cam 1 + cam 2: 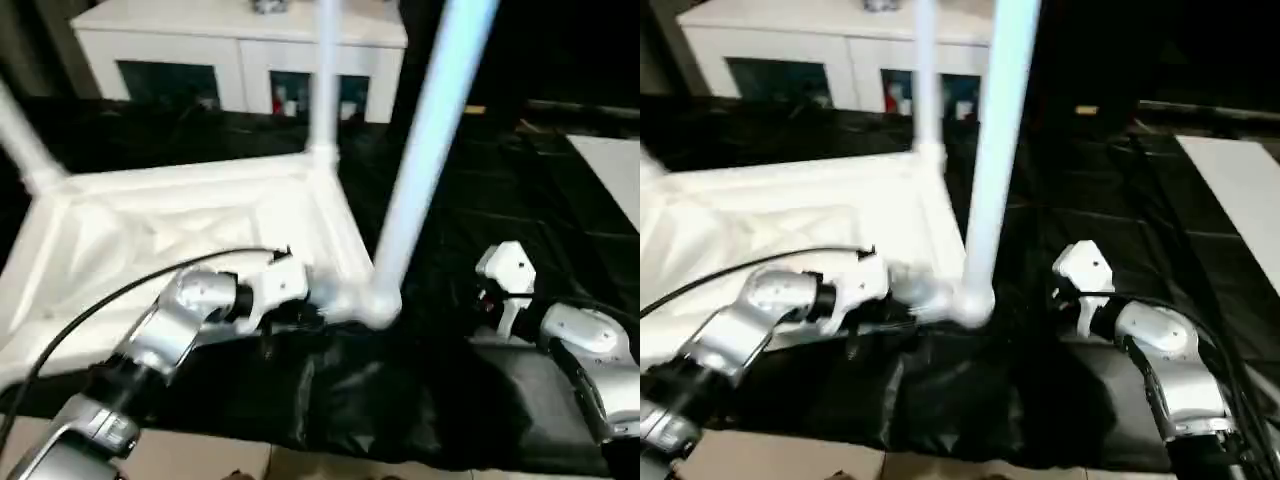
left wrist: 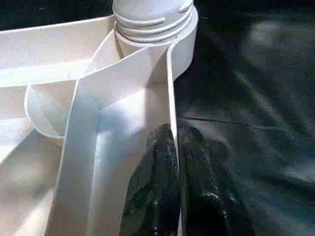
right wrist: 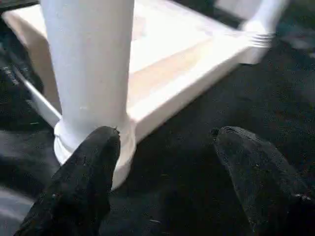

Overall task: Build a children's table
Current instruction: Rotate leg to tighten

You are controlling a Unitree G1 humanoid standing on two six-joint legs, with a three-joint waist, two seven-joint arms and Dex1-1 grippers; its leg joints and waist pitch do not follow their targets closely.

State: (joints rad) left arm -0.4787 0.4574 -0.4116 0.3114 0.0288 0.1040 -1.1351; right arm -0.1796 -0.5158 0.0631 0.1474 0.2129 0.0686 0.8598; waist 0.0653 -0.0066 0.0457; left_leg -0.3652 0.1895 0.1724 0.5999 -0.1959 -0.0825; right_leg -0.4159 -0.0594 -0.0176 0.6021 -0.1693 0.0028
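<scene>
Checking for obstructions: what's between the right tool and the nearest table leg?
Nothing but bare black sheet between the right tool and the leg, as the head views show.

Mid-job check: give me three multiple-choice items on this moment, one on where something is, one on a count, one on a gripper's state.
1. Where does the left gripper hold the tabletop?
A. On its side rim near the closest corner socket
B. On a far leg
C. On the cabinet

2. How many legs stand in the tabletop's sockets in the left eye view?
A. One
B. Three
C. Five

3. How is the right gripper?
A. Shut on the nearest leg
B. Open, beside the nearest leg
C. Shut on the black sheet

Answers: 1 A, its fingers pinch the thin rim wall; 2 B, three white tubes rise from corners; 3 B, its fingers stand apart with nothing between.
</scene>
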